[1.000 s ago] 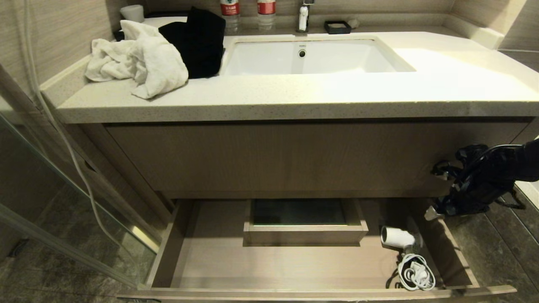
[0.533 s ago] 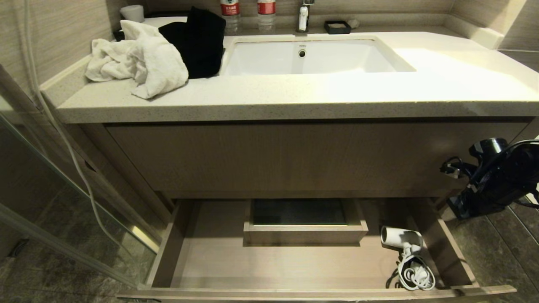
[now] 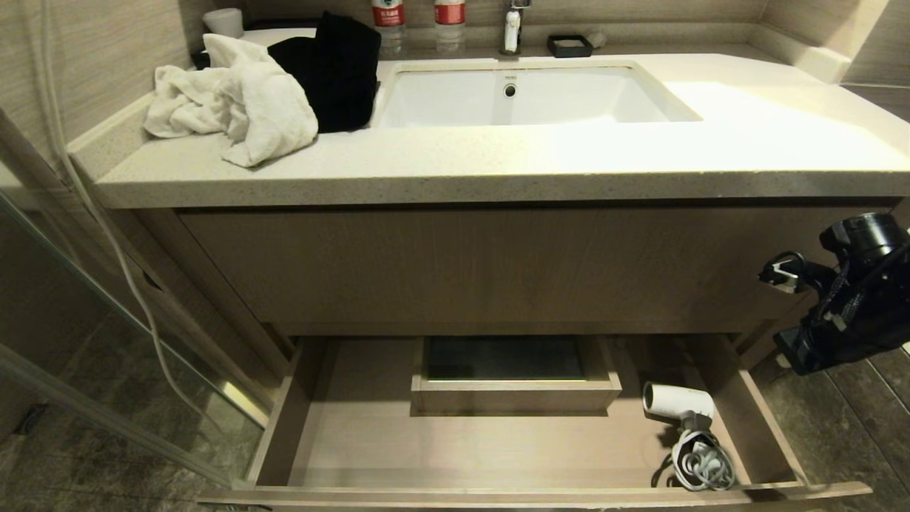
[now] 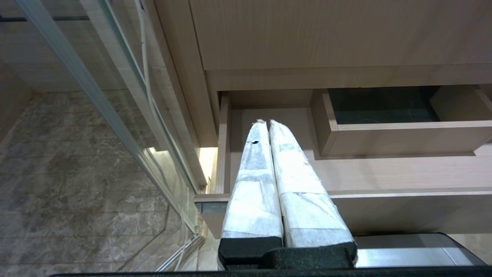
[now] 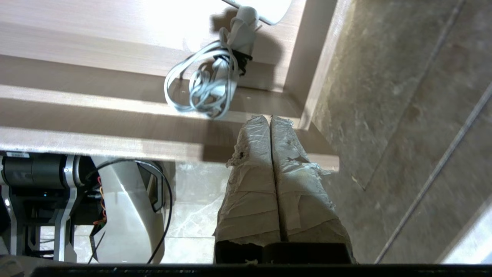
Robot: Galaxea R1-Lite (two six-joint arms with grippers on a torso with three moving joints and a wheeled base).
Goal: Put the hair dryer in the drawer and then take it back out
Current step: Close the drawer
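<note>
Right gripper (image 5: 271, 120) pressed together, empty, beside drawer (image 3: 284, 419) | hair dryer (image 3: 677, 402) stowed | next: reopen, grasp its barrel.

We see a white towel (image 3: 234, 99) and black cloth (image 3: 334, 67) beside our sink (image 3: 526, 96), 2 bottles (image 3: 388, 18) behind.

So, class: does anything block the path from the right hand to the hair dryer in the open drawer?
Only the drawer's right wall: the shut right hand is outside it, and the hair dryer lies uncovered inside.
</note>
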